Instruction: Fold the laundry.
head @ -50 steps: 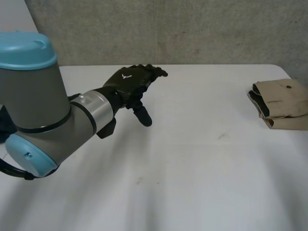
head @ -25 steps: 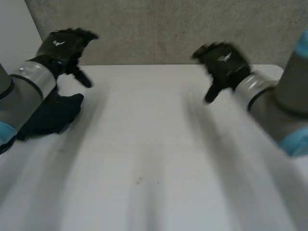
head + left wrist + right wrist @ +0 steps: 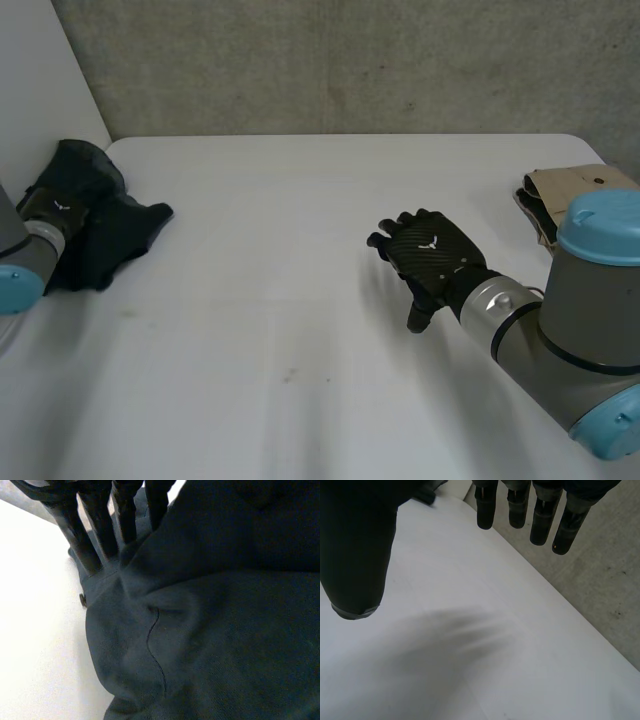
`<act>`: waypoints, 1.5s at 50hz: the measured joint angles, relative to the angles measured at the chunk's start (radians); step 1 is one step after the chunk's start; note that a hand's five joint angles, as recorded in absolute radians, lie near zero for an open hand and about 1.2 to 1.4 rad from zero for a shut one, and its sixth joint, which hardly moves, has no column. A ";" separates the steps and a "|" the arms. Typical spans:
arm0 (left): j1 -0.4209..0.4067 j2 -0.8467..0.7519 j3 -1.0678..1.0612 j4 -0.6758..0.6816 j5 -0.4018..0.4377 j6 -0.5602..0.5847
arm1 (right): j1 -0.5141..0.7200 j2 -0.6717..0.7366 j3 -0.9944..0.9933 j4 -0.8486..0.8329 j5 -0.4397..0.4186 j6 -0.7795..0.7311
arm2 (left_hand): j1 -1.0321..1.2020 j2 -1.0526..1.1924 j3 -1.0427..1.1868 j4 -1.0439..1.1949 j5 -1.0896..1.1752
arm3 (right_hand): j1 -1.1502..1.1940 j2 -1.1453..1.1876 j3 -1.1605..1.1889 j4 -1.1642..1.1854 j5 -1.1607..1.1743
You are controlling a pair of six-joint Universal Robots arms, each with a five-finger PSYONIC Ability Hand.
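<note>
Left hand [image 3: 55,212]: fingers [image 3: 75,535] straight, laid against the dark garment [image 3: 118,235] at the counter's [image 3: 300,330] left edge, clasping nothing we can see, likely seeking an edge. Right hand [image 3: 428,252]: relaxed, empty, hovering mid-counter; we judge it waiting. Folded tan garment [image 3: 570,188]: set aside, far right.

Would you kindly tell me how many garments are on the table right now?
2. A crumpled dark garment lies at the table's left edge at the left hand; a folded tan garment sits at its right edge, partly hidden behind the right arm.
</note>
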 measured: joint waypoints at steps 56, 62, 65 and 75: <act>-0.452 0.678 -0.644 -0.033 -0.065 -0.715 | -0.090 0.100 -0.337 0.375 -0.185 -0.008 | -0.088 -0.064 -0.055 -0.068 -0.050 | 0.000 0.000 0.000 0.000 0.000; -0.437 0.626 -0.674 -0.037 -0.058 -0.623 | -0.044 0.208 -0.466 0.505 -0.187 -0.045 | -0.088 -0.064 -0.055 -0.068 -0.050 | 0.000 0.000 0.000 0.000 0.000; -0.441 0.564 -0.680 -0.035 -0.054 -0.572 | -0.023 0.293 -0.546 0.550 -0.164 -0.092 | -0.086 -0.064 -0.055 -0.068 -0.050 | 0.000 0.000 0.000 0.000 0.000; -0.468 0.495 -0.661 -0.025 -0.055 -0.565 | 0.002 0.373 -0.600 0.548 -0.051 -0.139 | 0.012 0.016 0.012 0.016 0.004 | 0.000 0.000 0.000 0.000 -0.005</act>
